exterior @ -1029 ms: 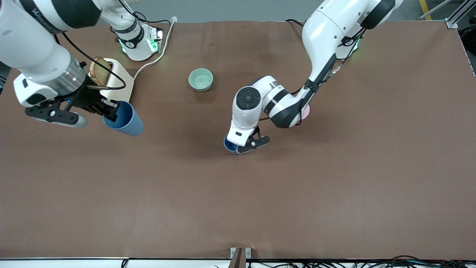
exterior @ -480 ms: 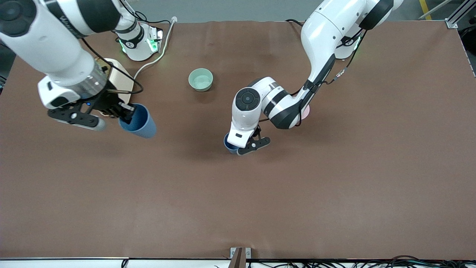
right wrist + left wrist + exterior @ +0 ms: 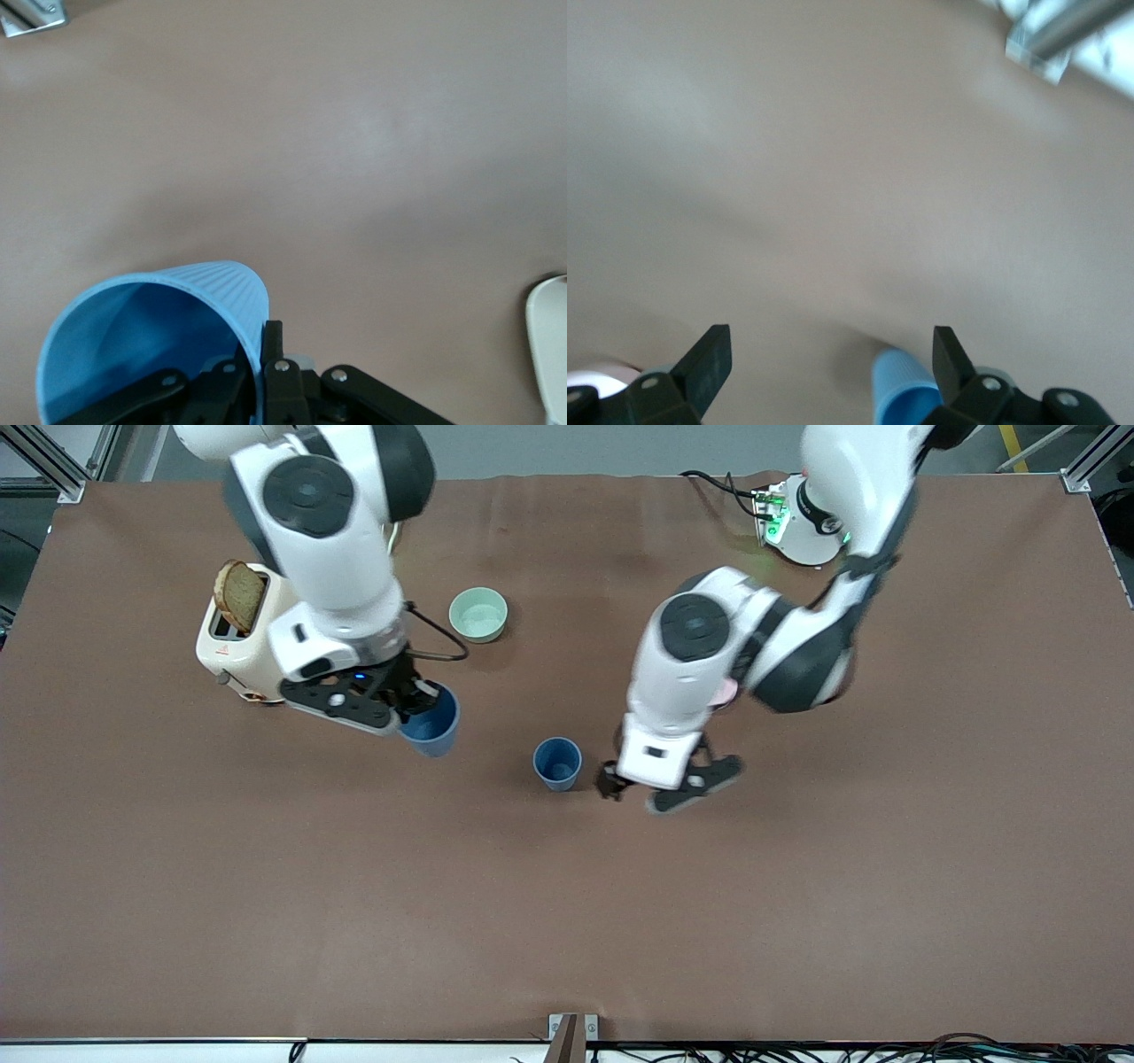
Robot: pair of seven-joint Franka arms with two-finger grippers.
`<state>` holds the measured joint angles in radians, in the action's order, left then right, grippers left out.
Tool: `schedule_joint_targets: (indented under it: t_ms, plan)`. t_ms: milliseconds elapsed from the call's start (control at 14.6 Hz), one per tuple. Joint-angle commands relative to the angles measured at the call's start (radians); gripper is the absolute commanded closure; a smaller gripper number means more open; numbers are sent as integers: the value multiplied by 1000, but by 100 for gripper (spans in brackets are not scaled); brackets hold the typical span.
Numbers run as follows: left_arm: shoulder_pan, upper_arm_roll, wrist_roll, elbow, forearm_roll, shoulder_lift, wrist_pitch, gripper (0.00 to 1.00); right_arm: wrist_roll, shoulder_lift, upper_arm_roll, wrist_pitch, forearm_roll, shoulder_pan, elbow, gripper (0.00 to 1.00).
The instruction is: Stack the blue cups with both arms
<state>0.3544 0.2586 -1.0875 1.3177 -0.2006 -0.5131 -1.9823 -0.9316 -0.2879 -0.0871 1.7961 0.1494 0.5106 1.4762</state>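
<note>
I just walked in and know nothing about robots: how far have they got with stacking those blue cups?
Partway. One small matte blue plastic tumbler stands upright on the brown table, released; the left end effector hangs open beside it. The right end effector grips the second blue tumbler by its rim, in the air. Left: carrying it over and nesting it.

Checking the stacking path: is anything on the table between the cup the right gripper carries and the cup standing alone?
Nothing visible. The right gripper holds a blue cup; bare table separates it from the standing cup. The open left gripper is beside it, off that line.
</note>
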Motion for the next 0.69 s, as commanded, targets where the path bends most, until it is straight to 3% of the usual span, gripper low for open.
schedule_joint_targets:
  t_ms: [0,274,617]
  plan:
    - [-107,10,191,37,-8,122,89,0,-100,-88,3,48,54,63,-56,99]
    - [-238,10,325,40,-8,238,200,0,-174,-262,1,52,111,120,-181,99]
    - [-348,8,611,38,32,355,330,0,-174,-338,1,97,114,178,-194,99]
